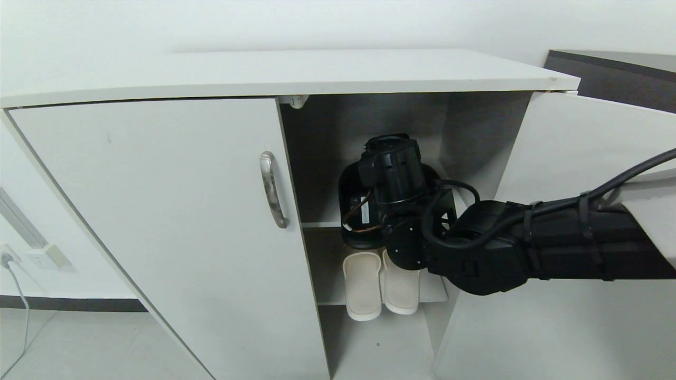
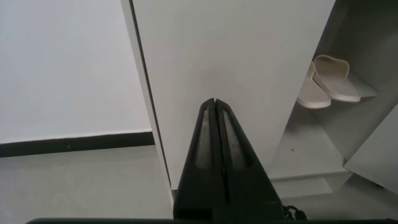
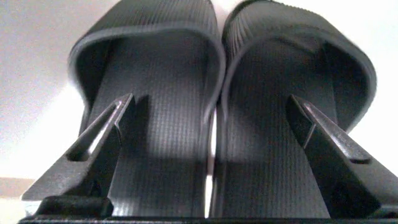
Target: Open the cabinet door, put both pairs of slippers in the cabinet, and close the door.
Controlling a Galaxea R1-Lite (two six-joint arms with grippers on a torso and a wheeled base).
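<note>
Sitting deep inside the cabinet point(image 1: 317, 74), the right gripper point(image 3: 211, 102) has its two fingers wide apart. One finger is over each dark slipper point(image 3: 174, 74), and they are not squeezing anything. The dark slippers lie side by side, touching, and seem to be on the shelf above the white slippers point(image 1: 380, 285). The white slippers lie on the lower shelf point(image 1: 330, 264), with their ends poking a little over its front edge. The right door point(image 1: 581, 142) is open and the left door point(image 1: 158, 211) is closed. The left gripper point(image 2: 214, 102) is outside, in front of the closed door, with its fingers pressed together and holding nothing.

What could go wrong: when the right arm backs out, a finger could catch a slipper strap and drag the slipper off the shelf. The arm could also bump the white slippers and knock them down, and then the door might not close.
</note>
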